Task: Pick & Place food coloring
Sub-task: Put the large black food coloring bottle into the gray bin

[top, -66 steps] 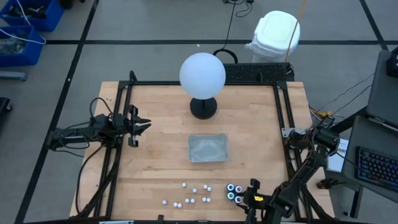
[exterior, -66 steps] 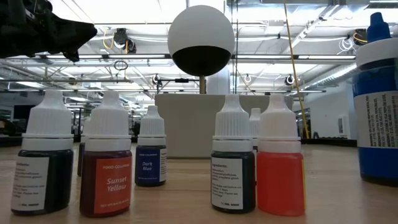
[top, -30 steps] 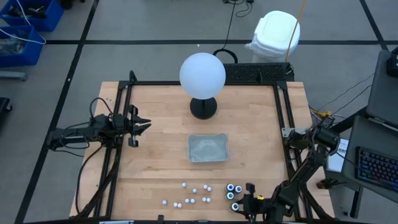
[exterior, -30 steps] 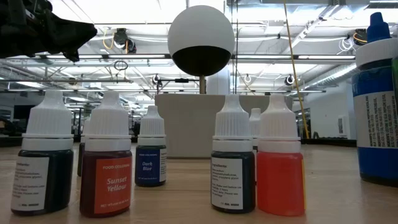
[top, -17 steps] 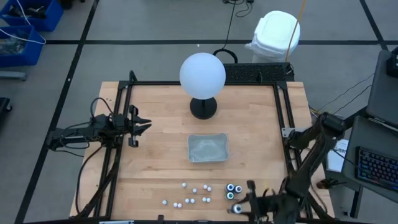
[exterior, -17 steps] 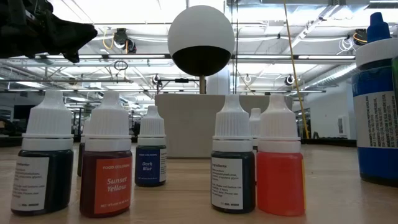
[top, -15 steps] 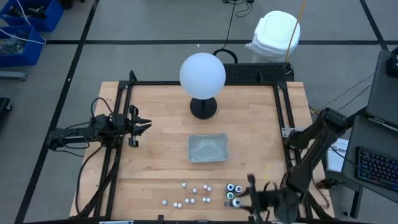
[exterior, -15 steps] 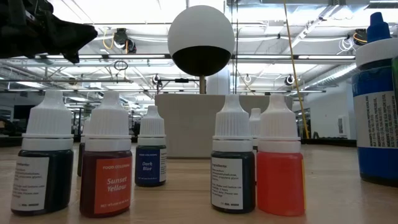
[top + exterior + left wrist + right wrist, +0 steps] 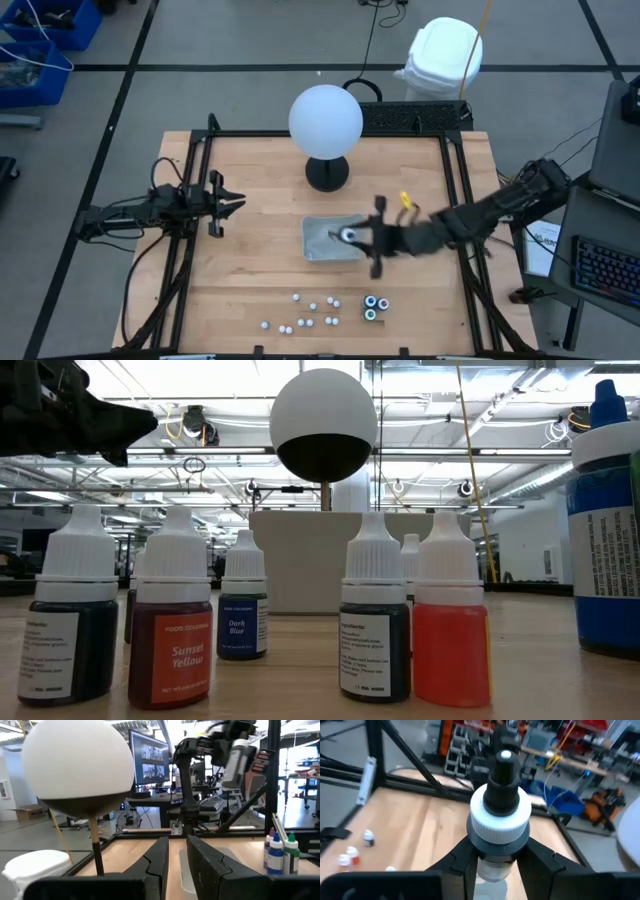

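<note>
My right gripper (image 9: pixel 352 238) reaches in from the table's right and hangs over the clear tray (image 9: pixel 318 248), shut on one larger food coloring bottle (image 9: pixel 500 820) with a dark nozzle and a white ribbed collar. Several small white-topped bottles (image 9: pixel 310 312) and the other larger dark ones (image 9: pixel 372 306) stand on the wood near the front edge; the low view shows them close up (image 9: pixel 172 620). My left gripper (image 9: pixel 234 201) waits at the table's left side, its fingers (image 9: pixel 159 862) a narrow gap apart with nothing between them. My right gripper pinches the bottle between its two fingers (image 9: pixel 465 857), just under the white collar (image 9: pixel 497 851). The fingers come roughly level from the table's right. The bottle is lifted clear above the tray, its capped top (image 9: pixel 345 236) facing up.
A big white globe (image 9: pixel 325 118) on a black base (image 9: pixel 327 173) stands behind the tray. Black frame rails (image 9: pixel 455 190) run along the table's sides. A white bin (image 9: pixel 443 55) sits beyond the far edge. Bare wood lies between the tray and the bottles.
My right gripper has risen from the larger bottles at the near right and swung toward the table's middle, rolling its wrist, and now hangs over the tray. The bottle it holds has gone with it, lifted clear. The other bottles have stayed put.
</note>
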